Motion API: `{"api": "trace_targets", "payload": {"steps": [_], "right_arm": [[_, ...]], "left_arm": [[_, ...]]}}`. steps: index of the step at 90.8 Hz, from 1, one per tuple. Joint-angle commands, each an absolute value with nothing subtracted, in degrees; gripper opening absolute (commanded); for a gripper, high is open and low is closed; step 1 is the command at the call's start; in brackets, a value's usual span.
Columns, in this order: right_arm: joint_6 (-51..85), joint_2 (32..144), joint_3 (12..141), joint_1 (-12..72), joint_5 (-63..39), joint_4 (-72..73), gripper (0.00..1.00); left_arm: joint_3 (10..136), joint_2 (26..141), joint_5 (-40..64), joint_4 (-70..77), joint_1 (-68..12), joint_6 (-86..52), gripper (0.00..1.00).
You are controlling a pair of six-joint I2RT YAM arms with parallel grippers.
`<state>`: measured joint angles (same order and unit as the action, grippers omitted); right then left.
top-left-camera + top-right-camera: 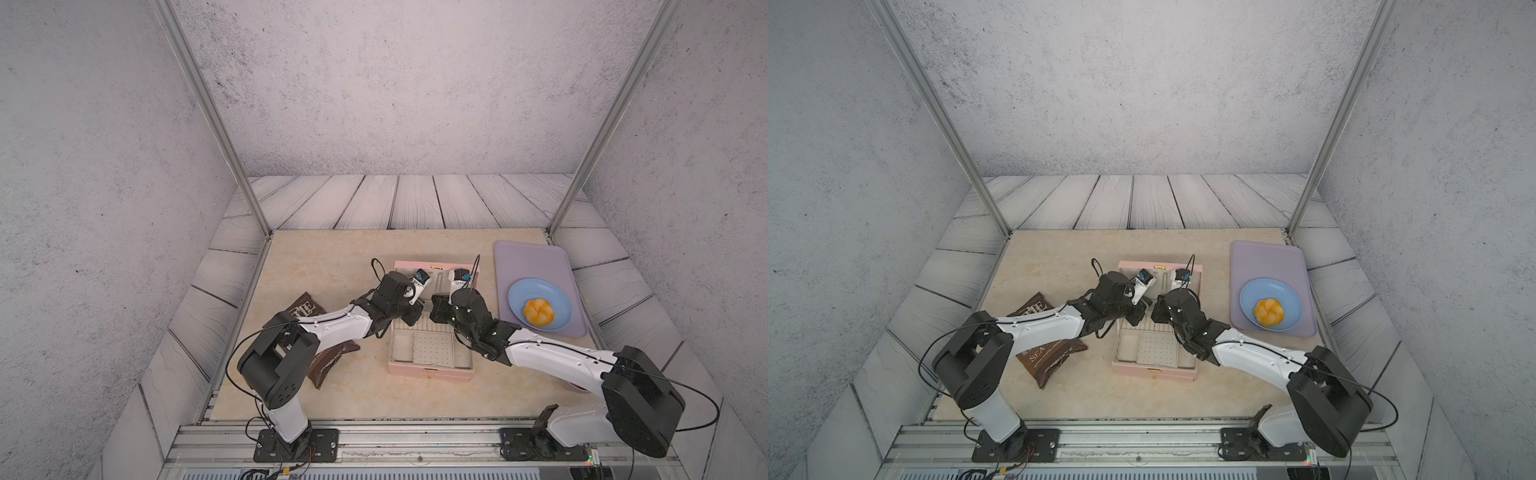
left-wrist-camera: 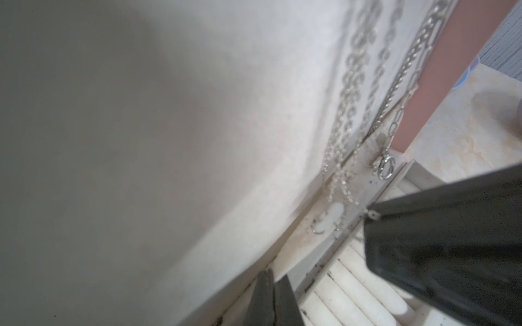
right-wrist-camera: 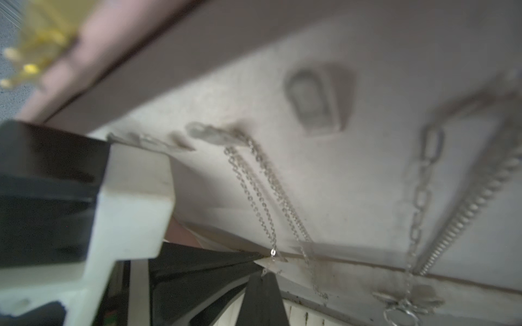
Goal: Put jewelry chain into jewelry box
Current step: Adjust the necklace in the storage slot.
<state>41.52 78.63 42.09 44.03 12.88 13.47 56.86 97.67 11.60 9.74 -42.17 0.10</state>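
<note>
**Silver chain strung along the open lid, pinched at its lower end**

Pale pink outside and cream inside, the jewelry box [image 1: 430, 376] stands open at mid-table, its lid [image 1: 436, 264] raised on the far side. The jewelry chain [image 3: 254, 192] is inside it. It is a fine, glinting thread of tiny links that lies against the lid's soft, matte lining [image 3: 367, 175]. Its long axis runs from a hook [image 3: 214, 132] near the lid's top edge straight toward the hinge, as two strands side by side. The slack lies loose on the ledge by the hinge [image 2: 339, 194].

The right gripper [image 3: 262, 261] has its dark, wedge-shaped fingers closed to a point on a link at the chain's low end. The left gripper [image 2: 275, 279] sits just beside it, jaws pressed together and seemingly gripping the edge of the ledge.

Two heavier necklaces hang on the same lining (both blurred up close). One is a twisted rope chain [image 3: 480, 197], the other an open-link chain [image 3: 423, 183].

Padded ring rolls [image 2: 361, 285] rib the base below, and nearer the front lies a flat perforated panel [image 1: 434, 349]
</note>
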Motion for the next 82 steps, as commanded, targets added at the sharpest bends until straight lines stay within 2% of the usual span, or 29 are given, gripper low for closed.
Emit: {"api": "trace_targets", "payload": {"steps": [1, 82], "right_arm": [[41.9, 76.9, 41.1, 43.9, 11.6, 12.1, 0.00], [43.1, 76.7, 38.7, 43.9, 9.3, 10.9, 0.00]], "left_arm": [[56.9, 95.0, 13.1, 12.6, -42.7, -0.9, 0.00], [57.5, 95.8, 13.6, 12.8, -42.5, -1.2, 0.00]]}}
